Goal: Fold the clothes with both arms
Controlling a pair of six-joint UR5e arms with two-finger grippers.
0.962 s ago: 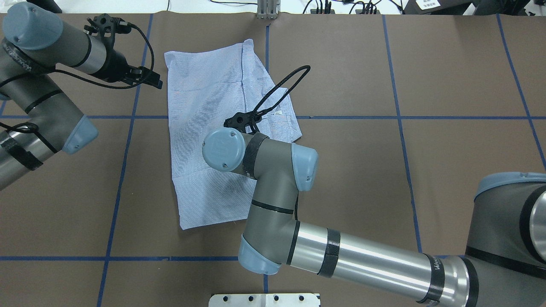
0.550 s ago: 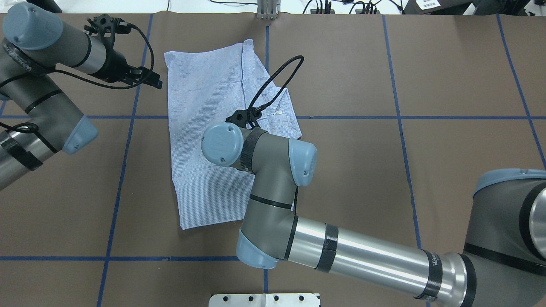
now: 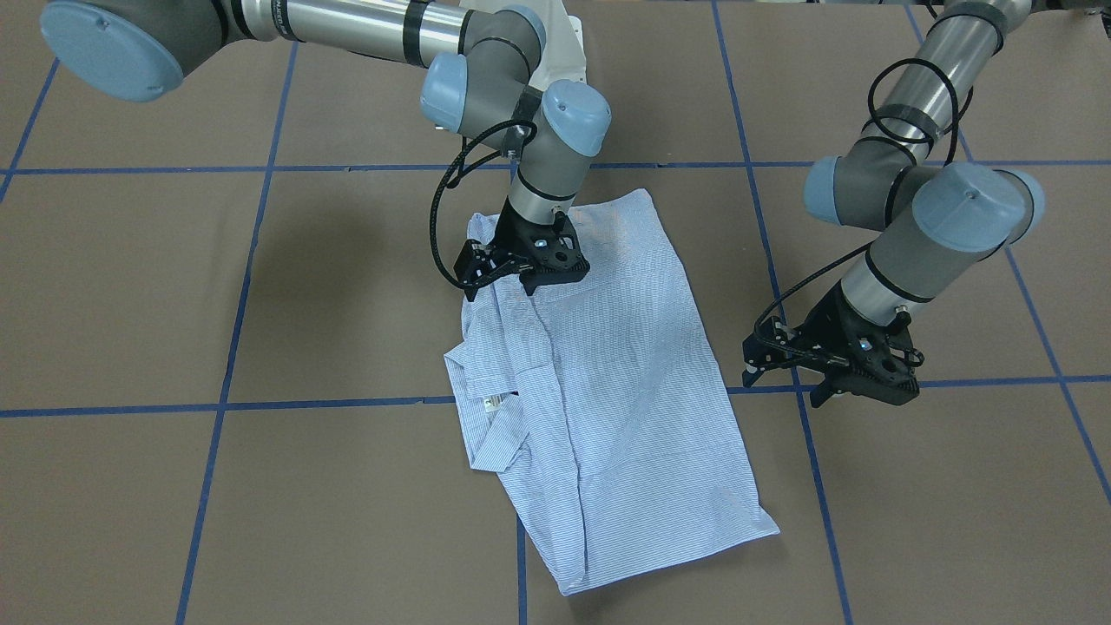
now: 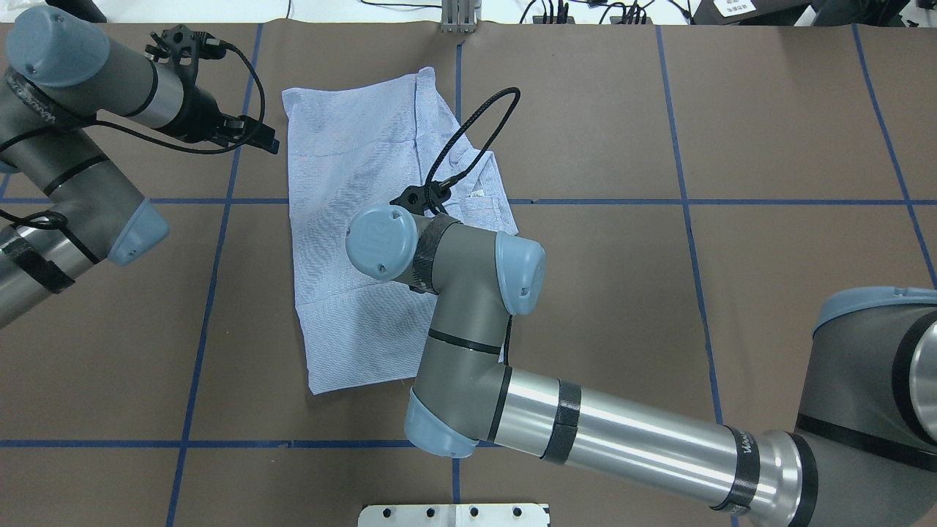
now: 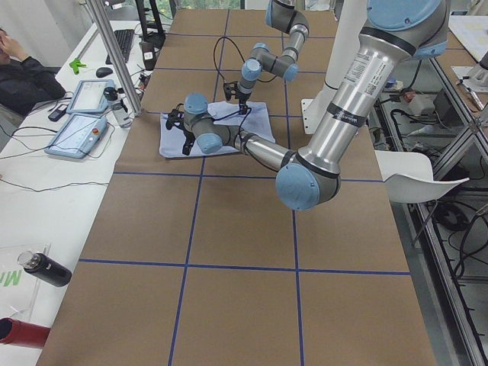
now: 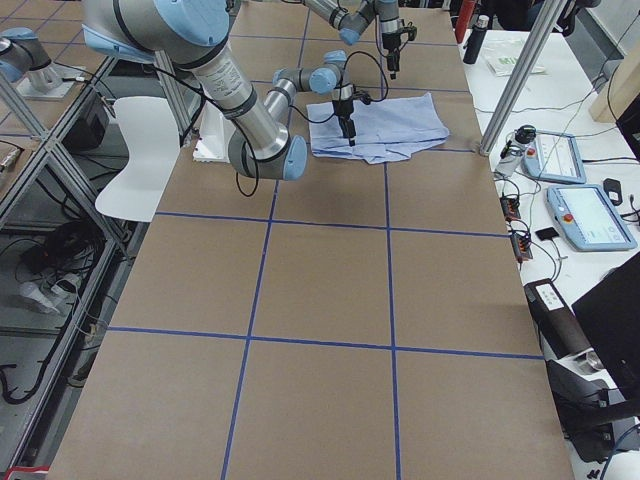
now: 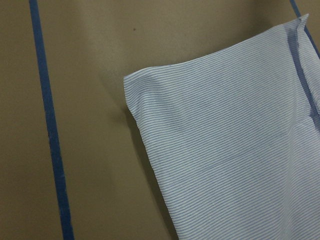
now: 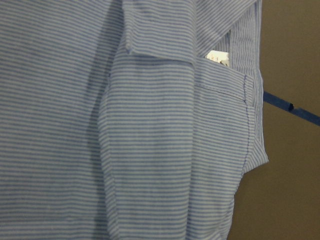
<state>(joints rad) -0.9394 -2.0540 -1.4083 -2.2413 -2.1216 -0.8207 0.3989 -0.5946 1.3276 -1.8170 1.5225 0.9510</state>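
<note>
Starting wide with the brown table (image 4: 732, 293), taped into blue squares and carrying everything. Reaching in long and low with the right arm (image 4: 622, 432), wrist bending over the middle of the cloth and hiding the tool from above. Holding the left arm (image 4: 73, 73) back on its own side, elbow tucked, wrist pointing in toward the fabric. Lying flat on the left arm's half of the table, toward the far edge, the shirt (image 4: 351, 190), already narrowed into a long strip with a crease running its length. Hovering low over the shirt's collar-side edge with the right gripper (image 3: 555, 279), fingers looking spread and clamping nothing, no cloth lifting under them. Hanging off the cloth with the left gripper (image 3: 864, 392), just beside the far corner, fingers apart and empty. Poking out along the strip's right edge, the collar (image 4: 492, 208), with the small white label (image 8: 218, 57) peeking from beneath. Judging this as the setting-up for a crosswise fold, grasp not yet made. Calling next for lowering the right gripper to pinch its edge, sliding the left one onto its corner, then lifting both together and evenly, keeping the strip from skewing or unrolling.
</note>
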